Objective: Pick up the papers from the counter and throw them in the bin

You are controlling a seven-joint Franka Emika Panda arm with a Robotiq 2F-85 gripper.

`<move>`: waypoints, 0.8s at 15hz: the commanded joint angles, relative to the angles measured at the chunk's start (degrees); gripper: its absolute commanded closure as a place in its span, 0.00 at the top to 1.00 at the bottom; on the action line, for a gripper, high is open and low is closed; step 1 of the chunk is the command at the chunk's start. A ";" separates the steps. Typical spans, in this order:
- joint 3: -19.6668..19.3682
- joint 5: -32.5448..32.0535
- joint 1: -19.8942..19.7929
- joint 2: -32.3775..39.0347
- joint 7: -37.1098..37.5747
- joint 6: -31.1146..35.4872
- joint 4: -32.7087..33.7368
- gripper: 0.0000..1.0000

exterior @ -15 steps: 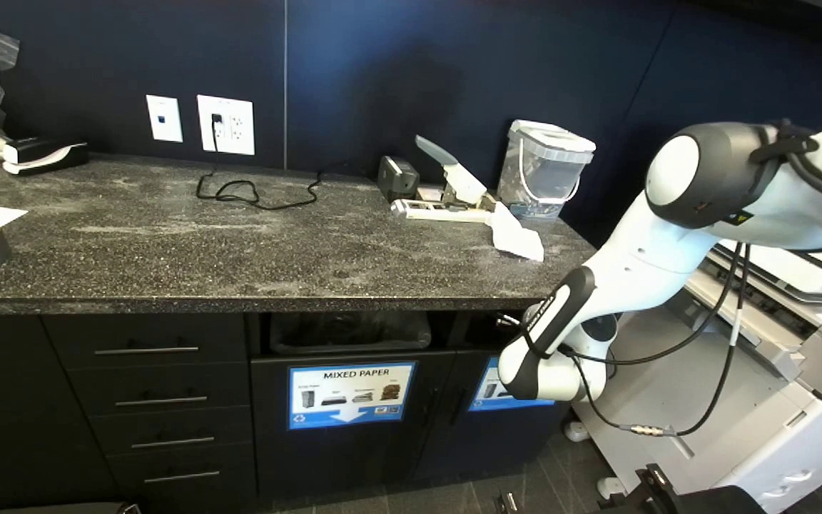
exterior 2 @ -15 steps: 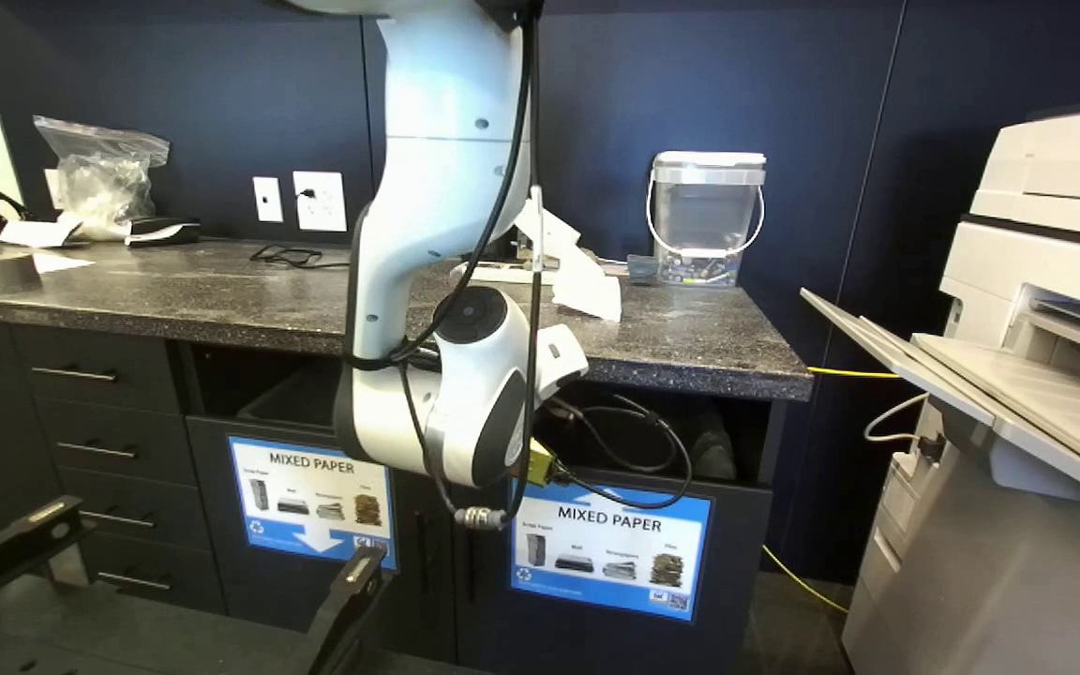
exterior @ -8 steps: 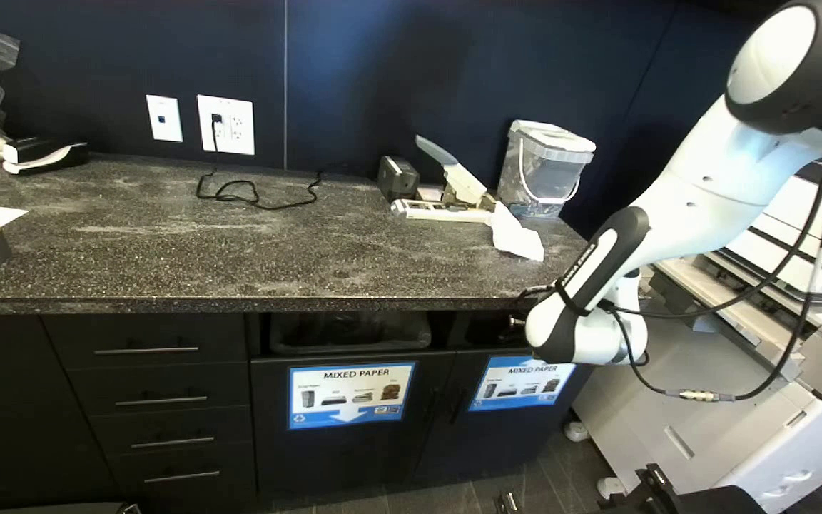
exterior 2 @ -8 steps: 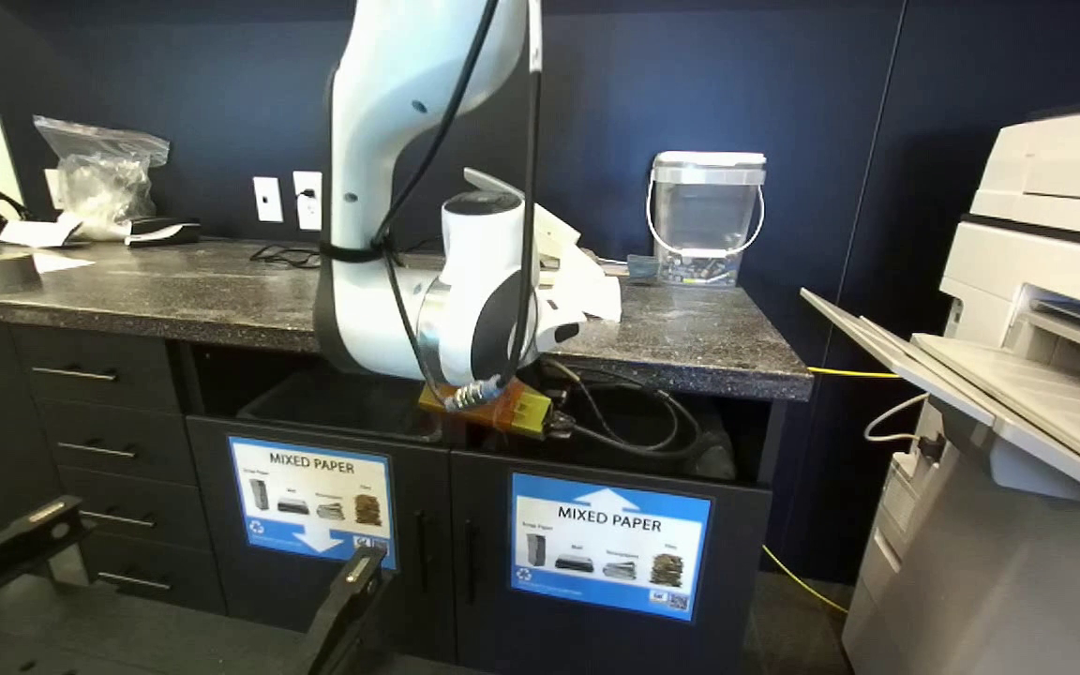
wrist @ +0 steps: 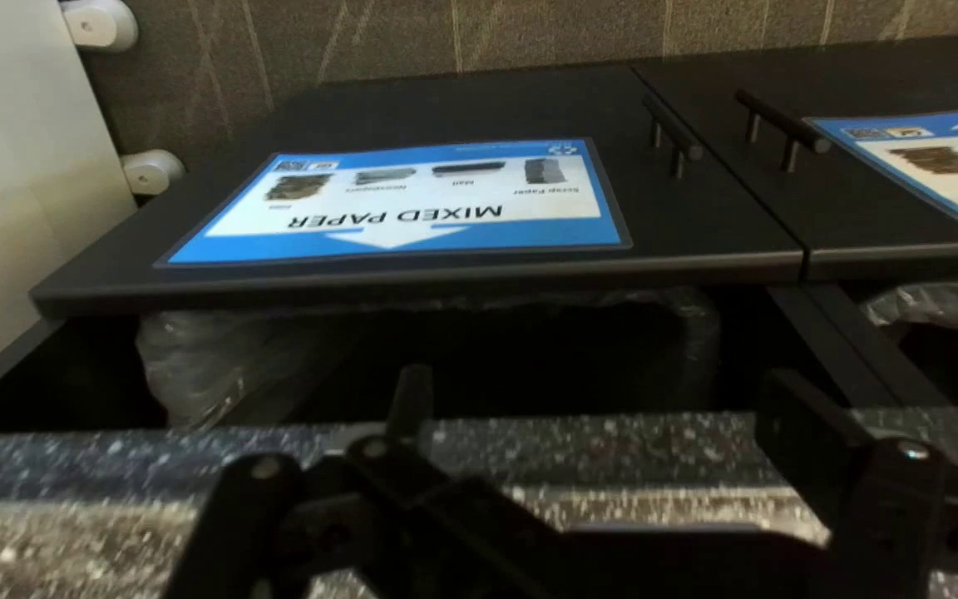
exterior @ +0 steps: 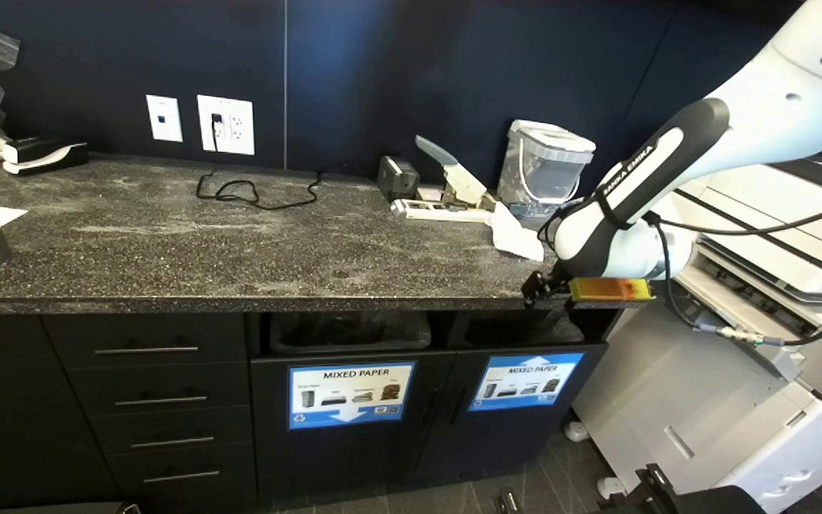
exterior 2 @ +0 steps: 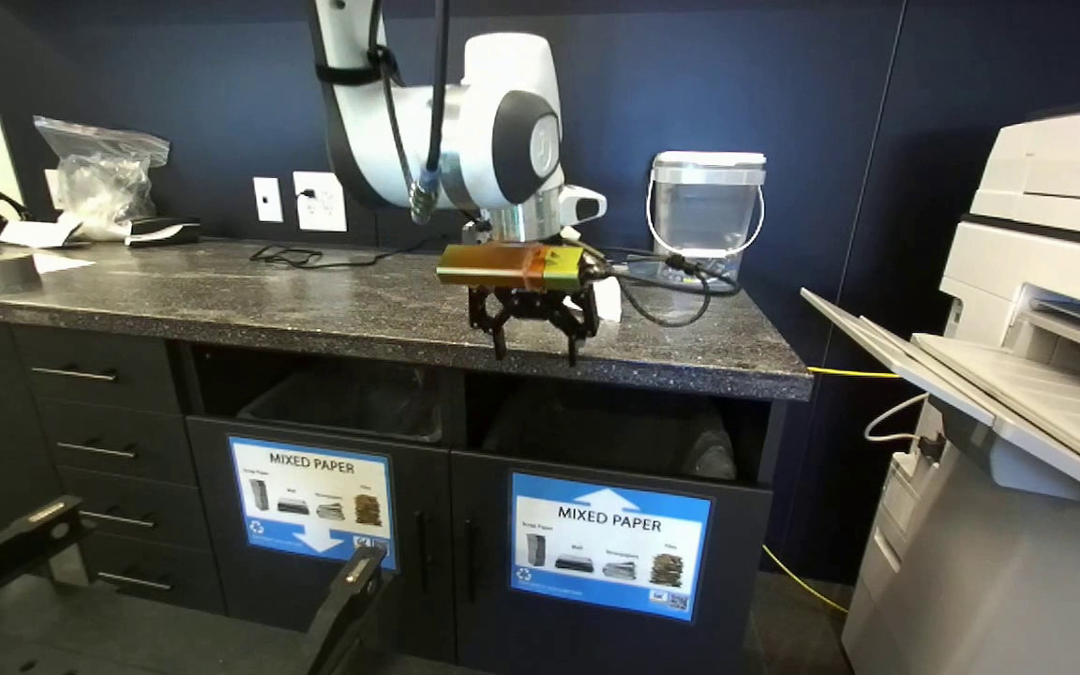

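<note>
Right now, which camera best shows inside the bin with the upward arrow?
The wrist view: it looks down over the counter into the bin, showing folds of plastic liner, though deep inside is dark. Both exterior views show it smaller, from the front, with little liner visible.

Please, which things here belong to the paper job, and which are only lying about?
For the job: crumpled white paper; counter; bin with up-arrow label; gripper.

Lying about: clear lidded tub; black cable; grey roll; plastic bag.
</note>
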 commanded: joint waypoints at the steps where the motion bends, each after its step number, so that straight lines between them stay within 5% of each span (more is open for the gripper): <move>1: -0.53 2.97 0.75 -5.46 -3.41 -6.04 3.23 1.00; 12: 2.66 10.22 -0.32 8.40 -10.64 -11.35 30.33 1.00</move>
